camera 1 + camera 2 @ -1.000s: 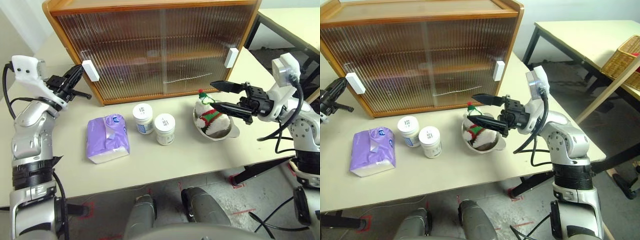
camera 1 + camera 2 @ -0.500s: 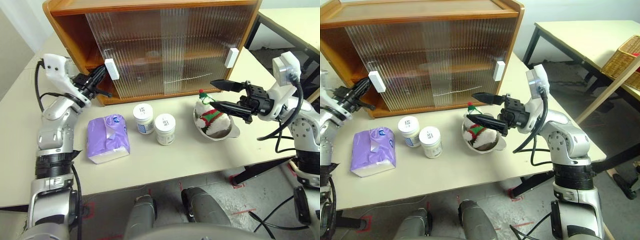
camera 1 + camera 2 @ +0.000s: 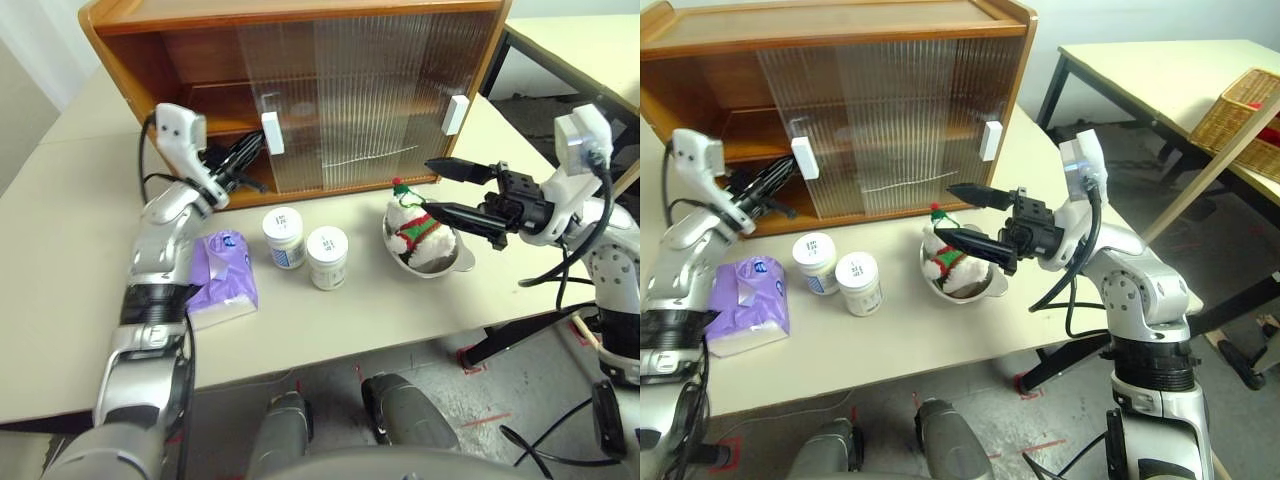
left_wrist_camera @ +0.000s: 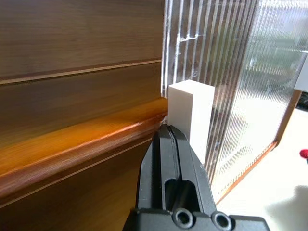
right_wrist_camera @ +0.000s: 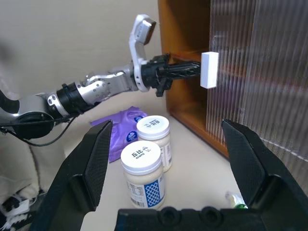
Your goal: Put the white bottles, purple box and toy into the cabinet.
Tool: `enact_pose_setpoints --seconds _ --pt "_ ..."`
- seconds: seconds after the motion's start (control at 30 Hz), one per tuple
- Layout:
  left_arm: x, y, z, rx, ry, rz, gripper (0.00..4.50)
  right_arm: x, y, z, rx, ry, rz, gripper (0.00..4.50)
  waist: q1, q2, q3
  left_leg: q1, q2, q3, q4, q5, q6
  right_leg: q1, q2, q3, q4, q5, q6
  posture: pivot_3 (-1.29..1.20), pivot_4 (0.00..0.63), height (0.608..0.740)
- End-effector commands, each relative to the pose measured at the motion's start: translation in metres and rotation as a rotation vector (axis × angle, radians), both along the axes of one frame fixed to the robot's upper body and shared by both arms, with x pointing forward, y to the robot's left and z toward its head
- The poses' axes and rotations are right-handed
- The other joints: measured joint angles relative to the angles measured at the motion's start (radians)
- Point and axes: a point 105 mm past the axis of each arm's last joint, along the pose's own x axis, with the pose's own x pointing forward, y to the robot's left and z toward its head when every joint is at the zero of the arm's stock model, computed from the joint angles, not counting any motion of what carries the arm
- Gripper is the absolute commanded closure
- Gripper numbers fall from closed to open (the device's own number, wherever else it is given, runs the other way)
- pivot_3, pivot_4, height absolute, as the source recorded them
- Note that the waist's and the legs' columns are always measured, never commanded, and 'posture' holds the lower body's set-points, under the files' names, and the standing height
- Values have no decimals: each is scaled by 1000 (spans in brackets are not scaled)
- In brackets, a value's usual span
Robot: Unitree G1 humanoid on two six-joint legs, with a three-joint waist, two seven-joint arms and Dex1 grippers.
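Orange-brown wooden cabinet (image 3: 140, 25) stands at the desk's (image 3: 60, 250) back, long side facing forward, its left door's white handle (image 3: 271, 133) touched by the left fingers (image 4: 168, 144), pressed together. Right fingers (image 3: 445, 190) gape wide just beside the upright toy (image 3: 415, 225). Two white bottles (image 3: 283, 236) stand between it and the flat-lying purple box (image 3: 225, 280).

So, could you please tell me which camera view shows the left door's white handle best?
The left wrist view: the white handle is close up, with the shut left gripper against its side. Both eye views show it small; the right wrist view shows it side-on.
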Motion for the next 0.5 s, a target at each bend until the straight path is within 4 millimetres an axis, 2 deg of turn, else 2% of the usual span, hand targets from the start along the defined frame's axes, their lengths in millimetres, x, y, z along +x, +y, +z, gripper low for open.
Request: enact_pose_setpoints --seconds 0.03,0.33,0.5 --pt "7 -17 -3 20 0 -49 4491 -5 0 3 12 -21 -12 0 -8 0 0 0 0 -1 0 0 1 1 -1 0 -1 0 1 -311 71 740" --pt "12 -46 -6 28 0 -132 4491 -7 2 3 16 -18 -23 0 -46 0 0 -8 -3 0 1 0 5 3 -1 -1 -15 3 8 -326 73 740" --pt "8 -43 -3 32 -13 -126 4491 -6 4 1 18 -15 -18 0 -48 0 0 -11 -4 0 2 1 10 3 -8 -1 -15 3 12 -325 73 740"
